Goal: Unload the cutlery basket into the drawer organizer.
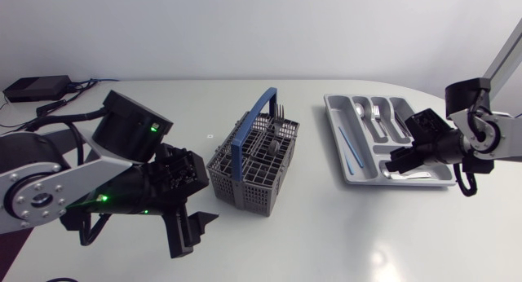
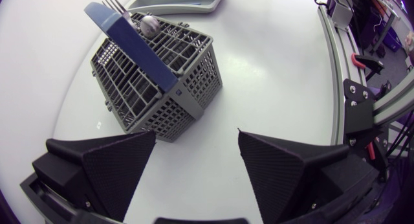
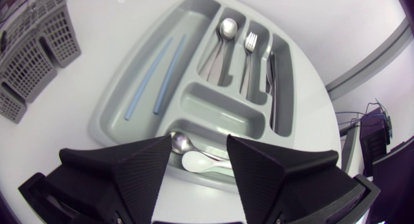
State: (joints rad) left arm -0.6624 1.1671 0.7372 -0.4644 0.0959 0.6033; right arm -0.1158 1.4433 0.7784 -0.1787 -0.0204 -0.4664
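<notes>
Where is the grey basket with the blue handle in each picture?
Head view: the basket stands mid-table, between both arms.
Left wrist view: the basket sits just ahead of the open left pincer.
Right wrist view: only part of it shows, ahead of the right pincer and to one side, past the drawer organizer.
Shared landmark: the drawer organizer, beside the basket in all three.

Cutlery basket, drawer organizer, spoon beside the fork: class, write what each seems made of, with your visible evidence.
Cutlery basket: likely moulded plastic, matte grey lattice walls, blue handle. Drawer organizer: probably plastic too, smooth light grey with soft sheen and rounded compartments. Spoon: apparently polished metal, its bowl gleams brightly.
</notes>
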